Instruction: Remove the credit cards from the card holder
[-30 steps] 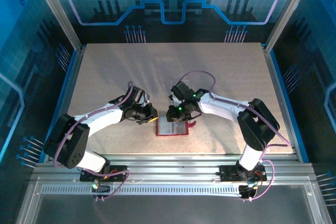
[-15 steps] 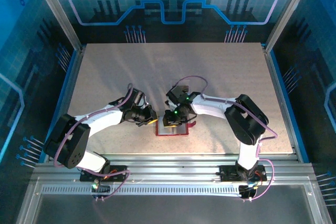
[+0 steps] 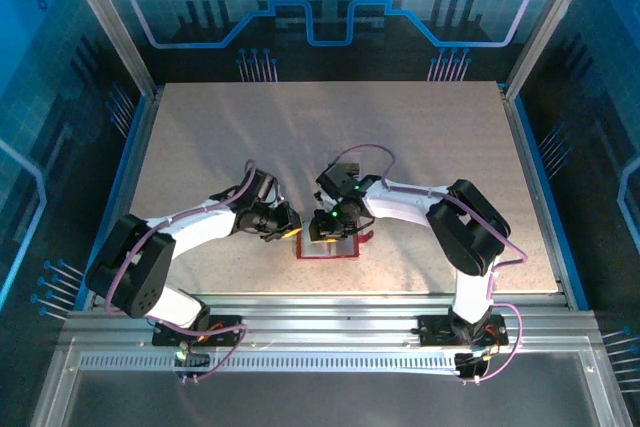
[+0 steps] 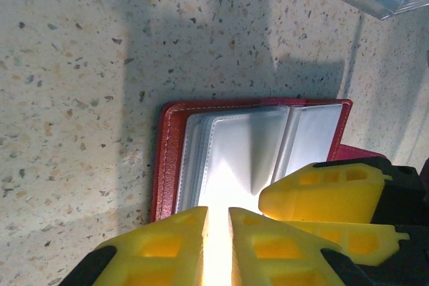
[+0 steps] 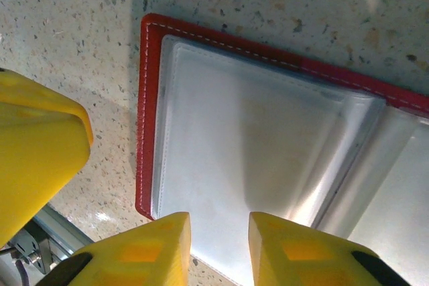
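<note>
Slippage is the risk: the card holder (image 5: 281, 185) lies open on the worktop (image 3: 420, 137), right claw over it, left claw just beside its left edge. Left claw (image 4: 218, 222) nearly together, right claw (image 5: 219, 232) slightly apart; neither visibly grips, so pulling may drag it.

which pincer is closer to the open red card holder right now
Right. The right pincer sits directly over the card holder, above its clear pockets. The left pincer sits at its left edge, just beside it.

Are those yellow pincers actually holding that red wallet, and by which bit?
No, neither is holding it. Both pincers sit slightly open, the right one over the open card holder's clear pockets and the left just beside its left edge, tips close together, and no gripped edge shows.
</note>
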Action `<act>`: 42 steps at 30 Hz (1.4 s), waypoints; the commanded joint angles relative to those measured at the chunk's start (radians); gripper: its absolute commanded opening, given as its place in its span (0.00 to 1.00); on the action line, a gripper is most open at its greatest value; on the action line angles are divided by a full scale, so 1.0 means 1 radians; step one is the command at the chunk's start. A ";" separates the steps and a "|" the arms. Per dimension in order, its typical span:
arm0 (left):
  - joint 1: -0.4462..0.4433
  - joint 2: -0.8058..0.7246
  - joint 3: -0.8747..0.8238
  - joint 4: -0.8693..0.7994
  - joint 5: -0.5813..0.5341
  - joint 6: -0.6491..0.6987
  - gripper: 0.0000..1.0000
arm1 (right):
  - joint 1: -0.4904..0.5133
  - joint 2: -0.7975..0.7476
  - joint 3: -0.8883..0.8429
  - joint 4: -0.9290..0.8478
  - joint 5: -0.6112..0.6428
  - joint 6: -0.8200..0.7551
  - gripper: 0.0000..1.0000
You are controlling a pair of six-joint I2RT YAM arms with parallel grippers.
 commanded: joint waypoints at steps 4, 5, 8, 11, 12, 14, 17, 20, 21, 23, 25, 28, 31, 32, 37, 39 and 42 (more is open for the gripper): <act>-0.016 0.022 0.004 -0.002 0.025 -0.006 0.18 | 0.015 0.012 -0.003 -0.027 0.023 0.010 0.30; -0.019 0.023 0.005 -0.003 0.025 -0.005 0.18 | 0.015 0.011 -0.005 -0.026 0.024 0.010 0.30; -0.024 0.027 0.010 -0.004 0.025 -0.007 0.18 | 0.013 0.008 -0.012 -0.022 0.025 0.014 0.30; -0.025 0.030 0.013 -0.005 0.025 -0.007 0.18 | 0.012 0.007 -0.016 -0.021 0.028 0.015 0.30; -0.024 0.031 0.014 -0.005 0.024 -0.006 0.18 | 0.012 0.006 -0.018 -0.022 0.030 0.015 0.30; -0.027 0.031 0.015 -0.005 0.024 -0.007 0.18 | 0.012 -0.001 -0.021 -0.025 0.037 0.016 0.30; -0.028 0.031 0.014 -0.006 0.023 -0.007 0.18 | 0.012 -0.010 -0.024 -0.035 0.050 0.017 0.30; -0.029 0.033 0.014 -0.006 0.021 -0.008 0.19 | 0.010 -0.016 -0.029 -0.033 0.054 0.018 0.30; -0.029 0.033 0.014 -0.006 0.021 -0.008 0.20 | 0.010 -0.015 -0.029 -0.035 0.053 0.019 0.30; -0.030 0.034 0.015 -0.006 0.021 -0.010 0.21 | 0.008 -0.015 -0.033 -0.032 0.053 0.019 0.30; -0.031 0.034 0.017 -0.006 0.021 -0.011 0.21 | 0.006 -0.017 -0.037 -0.027 0.053 0.023 0.30; -0.031 0.033 0.021 -0.007 0.023 -0.013 0.21 | 0.003 -0.022 -0.044 -0.021 0.054 0.029 0.30; -0.030 0.031 0.023 -0.009 0.024 -0.016 0.21 | 0.000 -0.037 -0.054 -0.011 0.056 0.034 0.30; -0.031 0.031 0.022 -0.006 0.026 -0.018 0.21 | -0.002 -0.040 -0.059 -0.007 0.054 0.037 0.29; -0.033 0.039 0.024 0.022 0.053 -0.034 0.23 | -0.024 -0.055 -0.107 0.062 0.014 0.057 0.29; -0.033 0.042 0.025 0.029 0.058 -0.039 0.23 | -0.034 -0.065 -0.134 0.102 -0.009 0.069 0.29; -0.039 0.044 0.030 0.030 0.060 -0.042 0.23 | -0.051 -0.078 -0.173 0.161 -0.046 0.090 0.28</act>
